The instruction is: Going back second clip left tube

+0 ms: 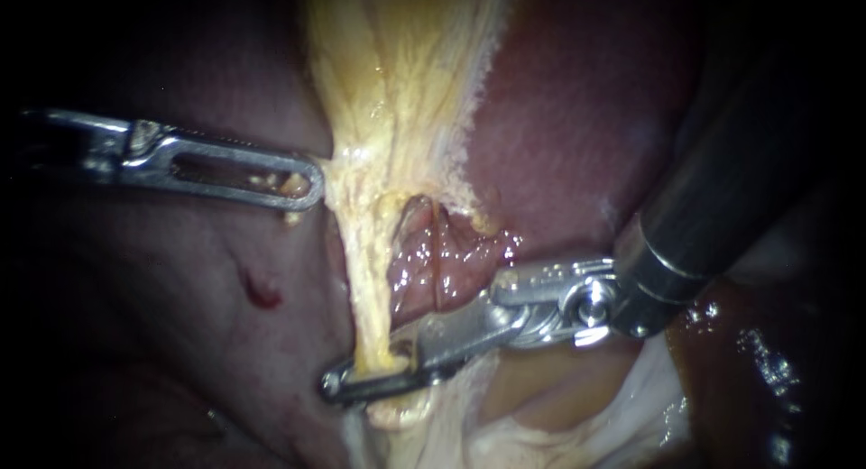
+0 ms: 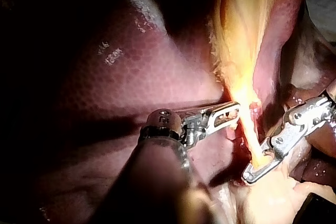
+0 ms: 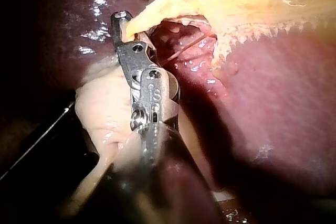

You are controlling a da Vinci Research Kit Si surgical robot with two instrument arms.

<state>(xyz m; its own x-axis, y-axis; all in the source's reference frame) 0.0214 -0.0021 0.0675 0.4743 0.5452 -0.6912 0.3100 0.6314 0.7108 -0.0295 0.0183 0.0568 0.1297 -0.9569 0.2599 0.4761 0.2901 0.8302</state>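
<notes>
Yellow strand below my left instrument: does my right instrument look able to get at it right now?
Probably yes. The right instrument has its tip right at the yellow strand, with nothing between them. The left instrument holds the strand higher up, clear of that spot.

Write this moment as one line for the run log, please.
left instrument: jaws shut on yellow tissue band | right instrument: tip at band's lower end | pink tissue fold: exposed beside right instrument | liver: behind band
</notes>
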